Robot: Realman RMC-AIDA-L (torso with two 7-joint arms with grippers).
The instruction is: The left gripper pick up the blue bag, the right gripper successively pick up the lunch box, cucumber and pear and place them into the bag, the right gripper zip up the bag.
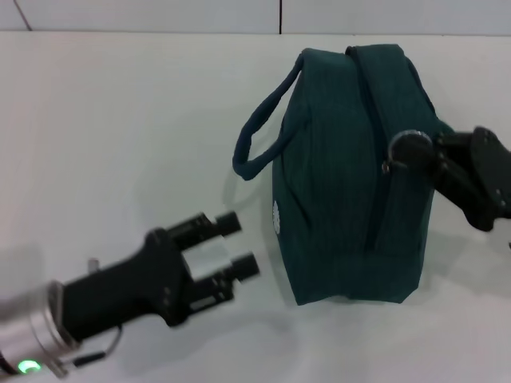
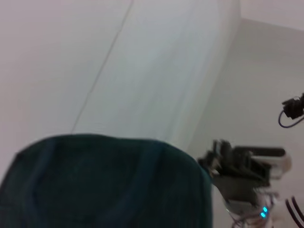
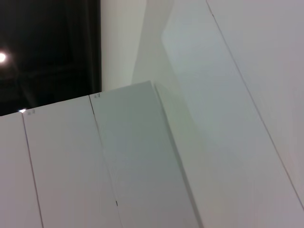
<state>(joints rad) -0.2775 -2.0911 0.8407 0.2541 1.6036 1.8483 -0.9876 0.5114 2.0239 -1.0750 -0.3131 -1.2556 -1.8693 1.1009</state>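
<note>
The blue bag (image 1: 343, 175) stands on the white table, its zipper line running down the front and its handle (image 1: 259, 136) looping out toward the left. My left gripper (image 1: 238, 244) hovers open at the lower left, a short gap from the bag's side and holding nothing. My right gripper (image 1: 415, 152) sits at the bag's right side, right against the zipper pull (image 1: 388, 164). The left wrist view shows the bag (image 2: 104, 185) close up, with the right gripper (image 2: 216, 154) beyond it. The lunch box, cucumber and pear are out of view.
The white table (image 1: 120, 144) spreads to the left and in front of the bag. A tiled wall edge (image 1: 279, 16) runs along the back. The right wrist view shows only white panels (image 3: 142, 166) and a dark opening (image 3: 47, 47).
</note>
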